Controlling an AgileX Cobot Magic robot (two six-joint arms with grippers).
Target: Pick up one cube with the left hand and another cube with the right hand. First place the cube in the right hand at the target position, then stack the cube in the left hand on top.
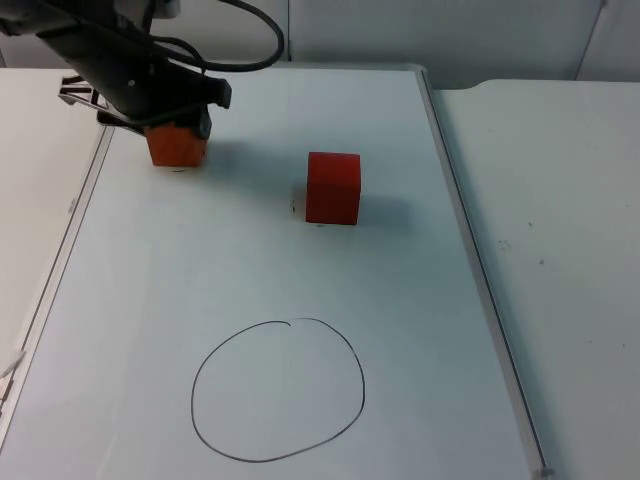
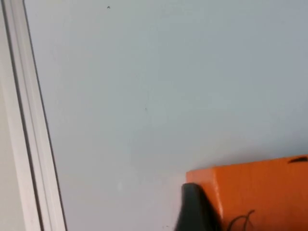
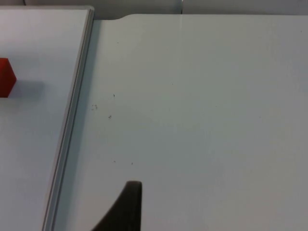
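Note:
An orange cube [image 1: 178, 146] rests at the far left of the whiteboard, and the left wrist view brings it up close [image 2: 255, 187]. My left gripper [image 1: 176, 128] straddles it from above, shut on it, with one black fingertip [image 2: 193, 208] pressed against the cube's side. A red cube [image 1: 333, 188] stands free near the middle of the board and appears too in the right wrist view [image 3: 6, 77]. The target, a hand-drawn black circle [image 1: 278, 390], lies on the near part of the board. My right gripper [image 3: 137, 207] waits over bare table to the right of the board.
The whiteboard has a raised metal frame [image 1: 470, 250] along its right side and another frame edge [image 2: 29, 125] close beside the orange cube. White table top [image 1: 560, 250] stretches right of the board. A grey wall closes the far end.

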